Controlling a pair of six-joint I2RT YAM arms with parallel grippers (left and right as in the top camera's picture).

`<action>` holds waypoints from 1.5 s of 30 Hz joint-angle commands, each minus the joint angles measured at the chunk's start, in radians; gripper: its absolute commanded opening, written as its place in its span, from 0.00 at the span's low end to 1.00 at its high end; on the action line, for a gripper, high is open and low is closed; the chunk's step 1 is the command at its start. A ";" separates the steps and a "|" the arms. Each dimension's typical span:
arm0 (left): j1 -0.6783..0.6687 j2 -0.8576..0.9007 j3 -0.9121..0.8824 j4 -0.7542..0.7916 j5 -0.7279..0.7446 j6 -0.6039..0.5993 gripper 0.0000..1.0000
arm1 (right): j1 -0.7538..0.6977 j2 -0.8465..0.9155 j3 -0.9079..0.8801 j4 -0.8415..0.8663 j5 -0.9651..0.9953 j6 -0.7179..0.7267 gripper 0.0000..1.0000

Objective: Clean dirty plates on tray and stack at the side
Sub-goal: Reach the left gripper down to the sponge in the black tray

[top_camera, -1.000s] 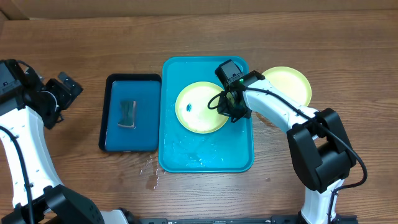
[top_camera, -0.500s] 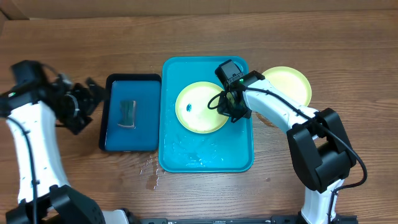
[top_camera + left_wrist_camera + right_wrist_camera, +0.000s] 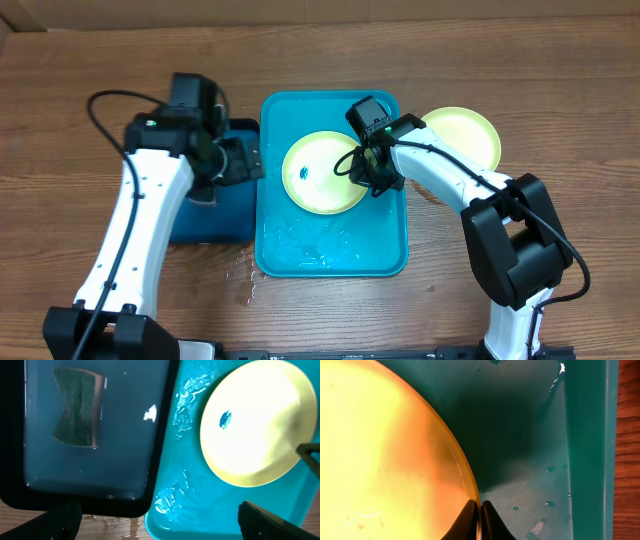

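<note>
Two yellow-green plates [image 3: 318, 186] — small blue smear [image 3: 224, 419] on one.

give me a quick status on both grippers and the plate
Right gripper shut on plate rim in the tray. Left gripper open, above the tray's left edge. Blue smear on plate; sponge lies in small tray.

Even light from above is leaving only faint shadows on the tabletop [image 3: 100, 60]. A white glint is shining off the wet dark tray [image 3: 125, 460], and the yellow-green plate [image 3: 255, 425] is washing out pale. Close up, the right wrist view is blurring, shadow darkening the turquoise tray [image 3: 520, 435].
</note>
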 commanded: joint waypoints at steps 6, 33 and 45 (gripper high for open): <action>-0.056 0.007 -0.007 0.009 -0.127 0.000 1.00 | -0.006 -0.001 -0.003 0.001 0.017 0.000 0.07; -0.031 0.208 -0.010 0.013 -0.208 0.012 0.69 | -0.006 -0.001 -0.003 0.001 0.017 0.000 0.15; 0.172 0.289 -0.010 0.054 -0.101 0.028 0.44 | -0.006 -0.001 -0.003 0.015 0.017 0.001 0.16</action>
